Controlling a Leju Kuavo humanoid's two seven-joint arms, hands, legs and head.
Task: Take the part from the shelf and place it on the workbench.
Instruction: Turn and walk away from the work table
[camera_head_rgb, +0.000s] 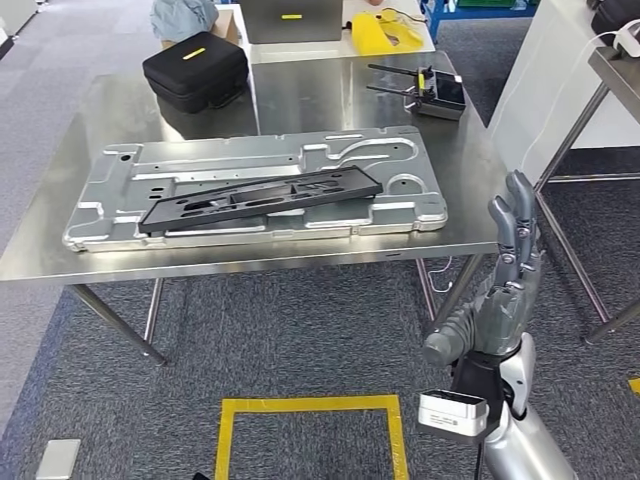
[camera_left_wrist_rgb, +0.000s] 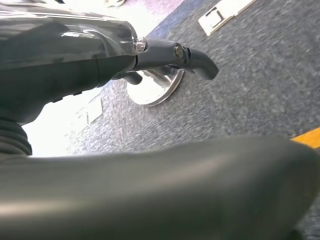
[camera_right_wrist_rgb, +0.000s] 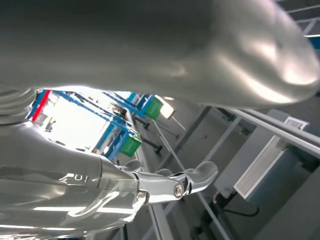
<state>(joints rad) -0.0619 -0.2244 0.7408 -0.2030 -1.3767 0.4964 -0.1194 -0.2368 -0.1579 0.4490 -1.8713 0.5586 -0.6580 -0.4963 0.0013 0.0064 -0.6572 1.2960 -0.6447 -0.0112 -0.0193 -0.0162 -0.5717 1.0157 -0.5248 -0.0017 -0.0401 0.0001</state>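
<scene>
Workbench (camera_head_rgb: 468, 190) of bare steel spans the middle of the head view, and on it lies a long silver metal panel (camera_head_rgb: 113, 190) with stamped cut-outs. Across that panel, running from centre-left up toward centre-right, rests the black part (camera_head_rgb: 260, 197), flat and a little skewed to the panel's long edges. No hand touches it.

At the lower right of the frame the right hand (camera_head_rgb: 498, 290) is raised beside the bench's near right corner, fingers straightened upward and apart, holding nothing. In the left wrist view the left hand (camera_left_wrist_rgb: 113, 65) hangs over grey carpet, a dark finger extended, with nothing in it as far as this close view lets me tell.

Toward the upper left of the head view sits a black zip case (camera_head_rgb: 196, 68); at upper centre-right, a small black device with two antennas. A yellow floor outline (camera_head_rgb: 309, 405) marks the carpet at bottom centre.

Judging by how things lie, the placing looks done: the part is on the bench and released. What seems left is only drawing the arm clear.
</scene>
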